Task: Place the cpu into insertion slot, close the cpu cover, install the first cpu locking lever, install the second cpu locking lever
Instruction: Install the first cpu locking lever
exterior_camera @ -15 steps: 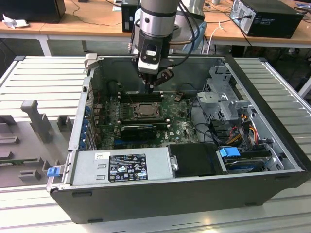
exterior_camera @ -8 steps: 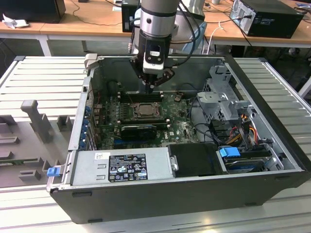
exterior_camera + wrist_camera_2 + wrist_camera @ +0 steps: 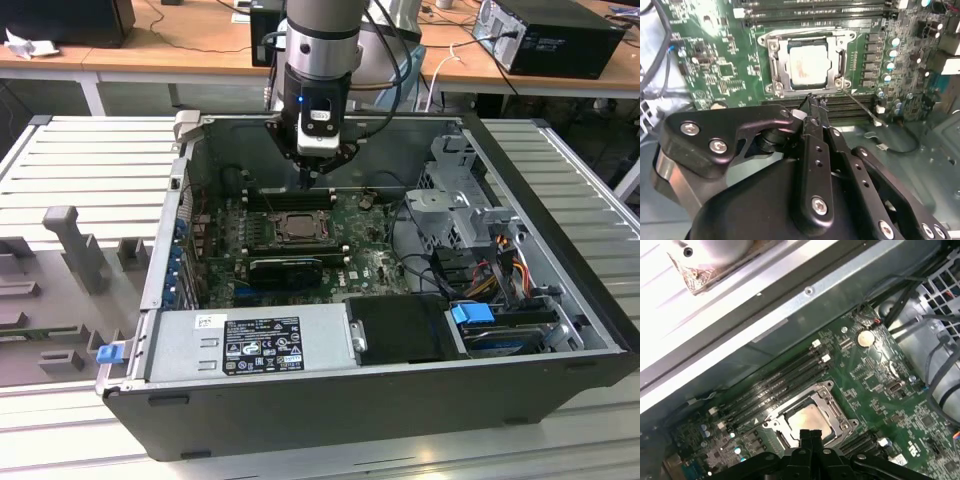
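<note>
The cpu, a pale silver square, lies in the insertion slot on the green board. The cpu cover, a metal frame, lies flat around it. A thin locking lever runs from one corner of the slot out over the black memory slots. My gripper is shut with nothing in it, its tips just short of the slot's near edge. In the exterior view my gripper hangs above the far side of the slot. The first wrist view has the cpu just past my gripper's tips.
The open computer case stands on a slatted table. Black memory slots run along the socket. A black card sits nearer the front, with the power supply at the front left, and a drive cage and loose cables on the exterior view's right.
</note>
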Available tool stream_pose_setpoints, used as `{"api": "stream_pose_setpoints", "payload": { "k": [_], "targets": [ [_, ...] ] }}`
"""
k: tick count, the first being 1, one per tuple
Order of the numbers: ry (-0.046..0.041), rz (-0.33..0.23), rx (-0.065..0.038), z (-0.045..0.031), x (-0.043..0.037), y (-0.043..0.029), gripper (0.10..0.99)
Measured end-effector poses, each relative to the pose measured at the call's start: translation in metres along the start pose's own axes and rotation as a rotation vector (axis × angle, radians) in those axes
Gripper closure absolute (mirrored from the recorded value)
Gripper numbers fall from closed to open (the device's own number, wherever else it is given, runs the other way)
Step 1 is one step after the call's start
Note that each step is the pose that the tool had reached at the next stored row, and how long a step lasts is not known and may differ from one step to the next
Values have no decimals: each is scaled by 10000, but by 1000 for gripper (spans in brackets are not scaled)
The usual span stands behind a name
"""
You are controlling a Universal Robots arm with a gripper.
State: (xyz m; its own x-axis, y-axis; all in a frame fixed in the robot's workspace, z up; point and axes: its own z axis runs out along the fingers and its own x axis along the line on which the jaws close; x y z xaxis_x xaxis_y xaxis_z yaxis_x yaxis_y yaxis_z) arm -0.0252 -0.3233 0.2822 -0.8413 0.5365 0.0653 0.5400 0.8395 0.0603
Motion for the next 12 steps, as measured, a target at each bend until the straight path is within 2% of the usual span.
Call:
{"api": "stream_pose_setpoints", "payload": {
  "k": [5, 6, 12],
  "targets": [
    [64, -1126, 68, 5, -1, -1, 980],
    [75, -1496, 85, 8, -1, -1, 980],
    [67, -2759, 122, 17, -2, -1, 980]
  ]
}}
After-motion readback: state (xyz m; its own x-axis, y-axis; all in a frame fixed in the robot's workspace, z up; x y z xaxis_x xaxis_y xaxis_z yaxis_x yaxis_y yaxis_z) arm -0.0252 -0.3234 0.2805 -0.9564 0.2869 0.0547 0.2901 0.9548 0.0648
